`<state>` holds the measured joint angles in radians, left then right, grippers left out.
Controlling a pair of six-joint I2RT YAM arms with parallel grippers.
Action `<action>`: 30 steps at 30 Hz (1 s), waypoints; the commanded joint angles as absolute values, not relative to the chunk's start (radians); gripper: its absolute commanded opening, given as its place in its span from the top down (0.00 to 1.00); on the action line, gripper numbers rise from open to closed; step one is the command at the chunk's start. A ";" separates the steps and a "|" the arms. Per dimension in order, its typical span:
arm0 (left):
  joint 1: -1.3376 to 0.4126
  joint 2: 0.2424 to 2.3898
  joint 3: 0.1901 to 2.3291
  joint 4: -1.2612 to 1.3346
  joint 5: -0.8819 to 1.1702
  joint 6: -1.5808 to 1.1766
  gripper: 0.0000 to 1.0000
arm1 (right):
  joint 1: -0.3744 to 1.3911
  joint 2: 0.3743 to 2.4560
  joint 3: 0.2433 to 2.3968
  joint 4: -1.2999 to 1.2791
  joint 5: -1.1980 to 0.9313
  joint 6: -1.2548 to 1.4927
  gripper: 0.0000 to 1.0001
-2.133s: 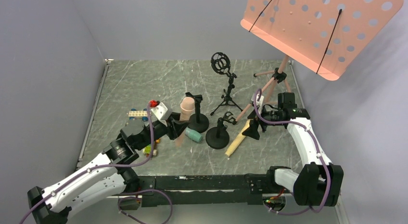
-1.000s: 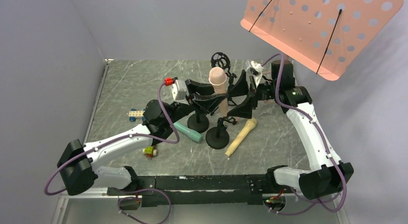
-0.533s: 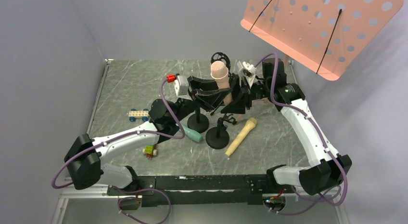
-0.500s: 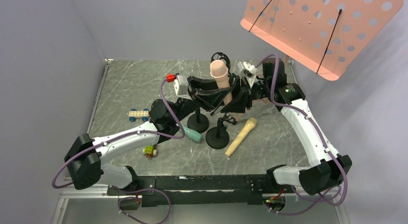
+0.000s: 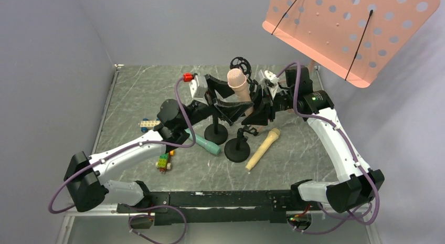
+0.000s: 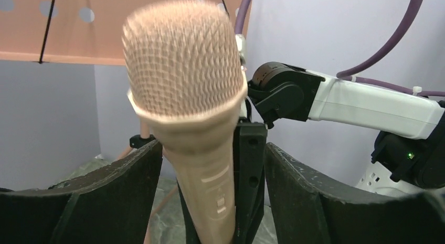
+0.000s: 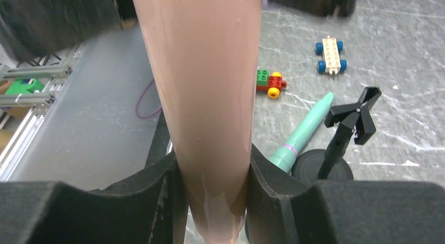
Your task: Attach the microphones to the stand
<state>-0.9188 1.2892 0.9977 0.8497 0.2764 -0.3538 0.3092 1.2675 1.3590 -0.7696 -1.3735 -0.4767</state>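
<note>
Salmon-pink plastic handheld microphone (image 5: pixel 237 82) is upright in mid-air, mesh head up, above the grey marbled tabletop (image 5: pixel 136 92), at 12 o'clock from the far black round-base stand (image 5: pixel 215 133).

Right tool (image 7: pixel 212 170) is clamped on the lower barrel, both fingers pressed against the plastic.

Left tool (image 6: pixel 212 165) stands parted around the barrel just under the head. One finger is plainly clear of it, the other just beside it. No grip there.

Near black round-base stand (image 5: pixel 237 148) carries nothing.

Teal-green plastic microphone (image 5: pixel 202 143) lies flat at 9 o'clock from it.

Pale yellow plastic microphone (image 5: pixel 262 148) lies flat at 3 o'clock.

Black tripod stand with ring mount (image 5: pixel 241 65) is at 12 o'clock, behind the held microphone.

Toy block cars: one with blue wheels (image 5: pixel 149 124) at 9 o'clock on the tabletop, a multicoloured one (image 5: pixel 163 162) at 7 o'clock.
</note>
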 commanded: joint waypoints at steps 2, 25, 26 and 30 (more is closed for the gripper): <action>-0.844 1.237 1.100 0.665 0.471 -0.391 0.23 | 0.316 1.240 1.414 -0.897 -1.301 -0.635 0.91; -0.816 1.335 1.263 0.474 0.657 -0.390 1.00 | 0.330 1.257 1.427 -0.978 -1.252 -0.723 0.90; -0.816 1.334 1.261 0.475 0.652 -0.389 1.00 | 0.331 1.258 1.427 -0.982 -1.250 -0.725 0.88; -0.813 1.303 1.225 0.483 0.618 -0.361 1.00 | 0.331 1.249 1.416 -0.974 -1.242 -0.723 0.53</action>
<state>-0.8165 1.3342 1.2179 0.4660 0.6231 -0.3920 0.3260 1.2640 1.3926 -0.9901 -1.2339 -0.6971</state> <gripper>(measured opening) 0.491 0.408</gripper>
